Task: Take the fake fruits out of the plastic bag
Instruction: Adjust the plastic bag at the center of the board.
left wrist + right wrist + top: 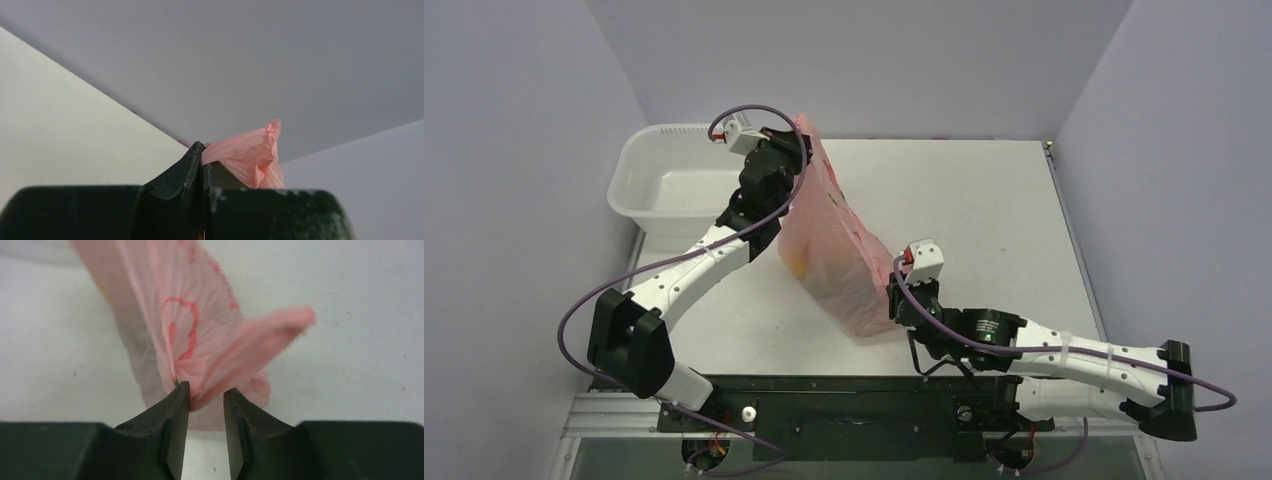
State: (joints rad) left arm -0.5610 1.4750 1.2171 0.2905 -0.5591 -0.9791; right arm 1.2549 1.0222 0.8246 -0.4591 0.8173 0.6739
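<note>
While the left gripper (202, 151) clamps the plastic bag (849, 255) at eleven o'clock, fake fruits (797, 266) show yellow inside; right gripper (206, 392) narrow, grip unclear.

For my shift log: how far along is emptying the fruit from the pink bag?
Done: nothing yet; no fruit shows on the white table or in the white plastic basin. In hand: the left gripper is shut on one end of the thin pink plastic bag; the right gripper, jaws slightly apart, straddles a fold at the other end. Left: all the fruit; a yellowish shape shows through the film.
</note>
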